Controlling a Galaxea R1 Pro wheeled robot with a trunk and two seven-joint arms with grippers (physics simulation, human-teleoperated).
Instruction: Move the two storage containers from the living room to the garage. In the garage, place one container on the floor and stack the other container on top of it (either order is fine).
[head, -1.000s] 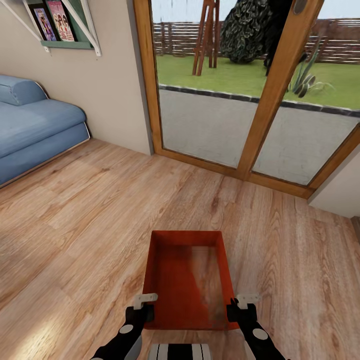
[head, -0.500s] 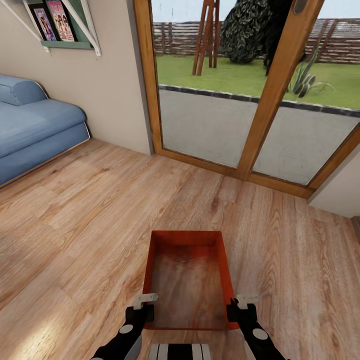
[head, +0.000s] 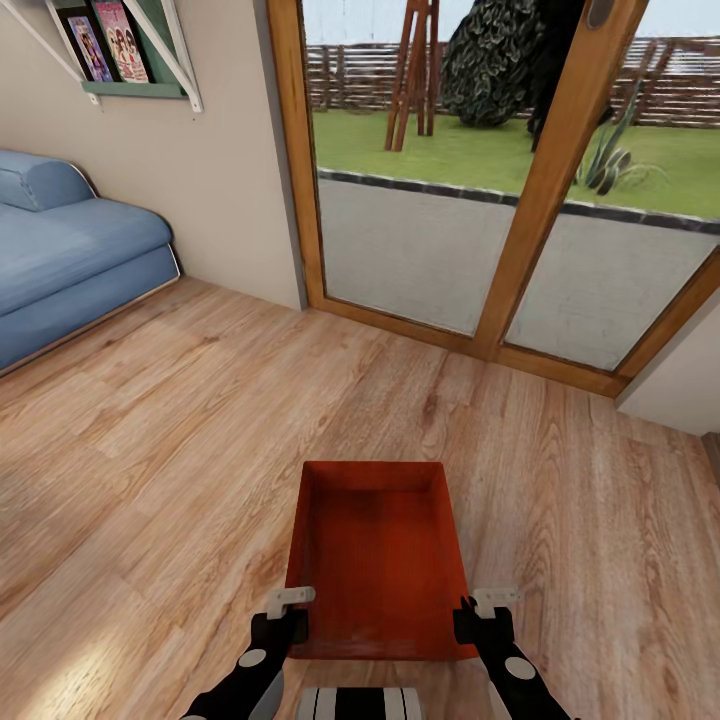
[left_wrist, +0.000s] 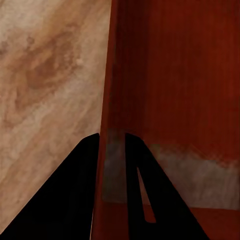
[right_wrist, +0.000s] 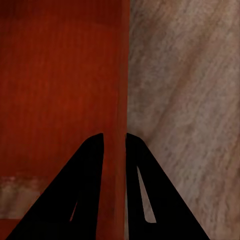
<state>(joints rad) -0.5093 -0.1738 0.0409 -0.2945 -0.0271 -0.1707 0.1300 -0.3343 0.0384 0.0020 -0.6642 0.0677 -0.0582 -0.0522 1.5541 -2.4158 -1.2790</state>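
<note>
Nearest the robot, the left gripper (head: 291, 628) and the right gripper (head: 470, 624) each straddle a side wall of an orange-red storage container (head: 378, 560), close to its near corners. In the left wrist view the two dark fingers (left_wrist: 75, 200) of the left gripper (left_wrist: 111, 145) sit one on each face of the container's thin wall (left_wrist: 106, 100), pinched onto it; in the right wrist view the right gripper (right_wrist: 114, 142) clasps the opposite wall (right_wrist: 123, 75) the same way, with one finger (right_wrist: 80, 195) inside the box and the other outside. The container is held in front of the robot's trunk over the light wood plank floor (head: 150, 450) of the living room, its long axis pointing away from the robot. Its open top shows a plain orange-red bottom with nothing lying in it; whether its base touches the planks or hangs just above them cannot be told. Farther off, to the robot's left, a blue sofa (head: 70, 250) stands against a beige wall, and a green shelf (head: 120, 50) with magazines hangs above it. Straight ahead stand wood-framed glass doors (head: 560, 170), with paving, grass and a wooden fence beyond the panes.
</note>
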